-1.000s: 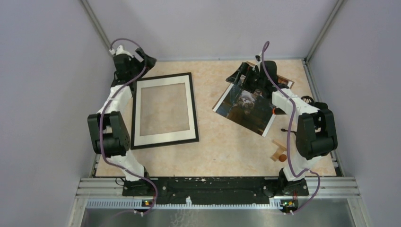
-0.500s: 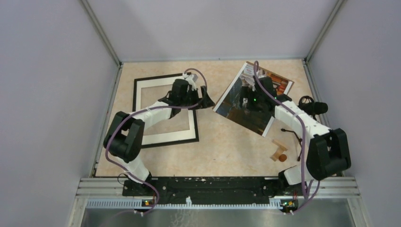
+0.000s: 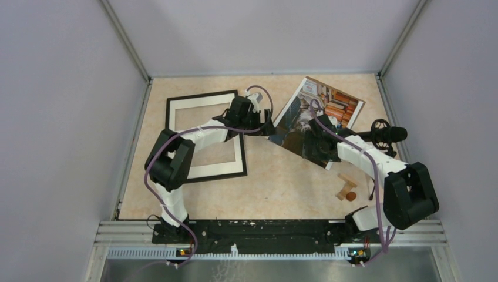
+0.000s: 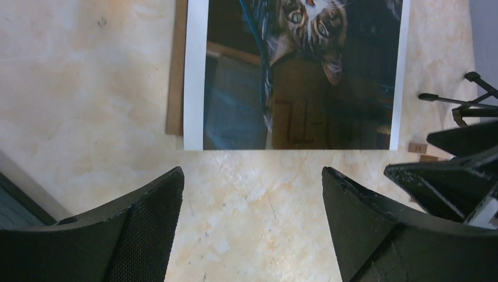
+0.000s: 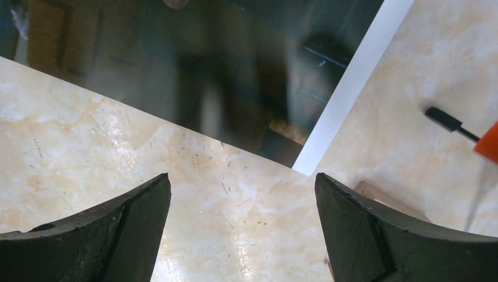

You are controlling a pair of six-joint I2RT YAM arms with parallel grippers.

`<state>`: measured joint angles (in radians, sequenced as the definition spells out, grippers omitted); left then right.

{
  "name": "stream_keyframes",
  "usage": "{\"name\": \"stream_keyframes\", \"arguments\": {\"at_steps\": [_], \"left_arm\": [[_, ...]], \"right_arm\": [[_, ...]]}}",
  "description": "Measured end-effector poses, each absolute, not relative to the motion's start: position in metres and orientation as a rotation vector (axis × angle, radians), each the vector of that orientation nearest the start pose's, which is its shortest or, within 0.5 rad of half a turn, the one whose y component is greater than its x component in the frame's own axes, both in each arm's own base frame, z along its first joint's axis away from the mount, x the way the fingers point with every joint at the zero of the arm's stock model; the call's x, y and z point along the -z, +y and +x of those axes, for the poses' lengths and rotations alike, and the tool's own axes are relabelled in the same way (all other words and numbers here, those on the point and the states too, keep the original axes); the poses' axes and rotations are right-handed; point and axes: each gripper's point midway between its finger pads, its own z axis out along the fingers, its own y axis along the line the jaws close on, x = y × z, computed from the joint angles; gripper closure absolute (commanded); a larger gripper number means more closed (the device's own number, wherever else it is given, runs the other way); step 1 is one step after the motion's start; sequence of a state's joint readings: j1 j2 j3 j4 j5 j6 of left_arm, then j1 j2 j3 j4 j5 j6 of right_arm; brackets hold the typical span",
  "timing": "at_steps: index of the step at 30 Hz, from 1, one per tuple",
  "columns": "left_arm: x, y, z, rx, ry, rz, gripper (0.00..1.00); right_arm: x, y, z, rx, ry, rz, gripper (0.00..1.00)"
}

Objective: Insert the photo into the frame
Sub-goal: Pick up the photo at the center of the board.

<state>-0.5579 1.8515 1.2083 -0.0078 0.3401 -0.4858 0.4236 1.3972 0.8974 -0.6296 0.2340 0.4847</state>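
Lab robot cell: plain grey walls (image 3: 59, 117), aluminium posts (image 3: 124, 38), base rail (image 3: 117, 234), beige marbled worktop (image 3: 282, 176).

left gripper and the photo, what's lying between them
Nothing. In the left wrist view, only bare table shows between the left gripper and the photo's near edge.

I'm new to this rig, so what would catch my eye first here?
A glossy cat photo lies askew at the table's far right. An empty black frame with a white mat lies flat at the left. The left arm and right arm both reach toward the photo, jaws open.
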Motion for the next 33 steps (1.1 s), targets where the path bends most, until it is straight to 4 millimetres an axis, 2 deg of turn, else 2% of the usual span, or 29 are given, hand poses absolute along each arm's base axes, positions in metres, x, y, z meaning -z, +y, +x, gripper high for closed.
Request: {"name": "stream_keyframes", "arguments": {"at_steps": [5, 10, 16, 21, 28, 33], "left_arm": [[-0.087, -0.334, 0.391, 0.916, 2.332, 0.3, 0.1], [-0.075, -0.34, 0.406, 0.869, 2.332, 0.326, 0.08], [-0.065, -0.337, 0.422, 0.777, 2.346, 0.337, 0.1], [-0.054, -0.337, 0.412, 0.801, 2.379, 0.352, 0.12], [-0.05, -0.339, 0.399, 0.849, 2.404, 0.369, 0.2], [-0.051, -0.339, 0.388, 0.897, 2.426, 0.358, 0.29]], "right_arm": [[-0.063, 0.101, 0.268, 0.095, 2.639, 0.212, 0.09], [-0.058, 0.098, 0.277, 0.119, 2.605, 0.271, 0.09], [-0.04, 0.102, 0.289, 0.135, 2.618, 0.282, 0.09], [-0.021, 0.102, 0.296, 0.119, 2.657, 0.319, 0.09], [-0.02, 0.103, 0.301, 0.087, 2.668, 0.333, 0.09], [-0.02, 0.103, 0.302, 0.081, 2.669, 0.315, 0.09]]}}
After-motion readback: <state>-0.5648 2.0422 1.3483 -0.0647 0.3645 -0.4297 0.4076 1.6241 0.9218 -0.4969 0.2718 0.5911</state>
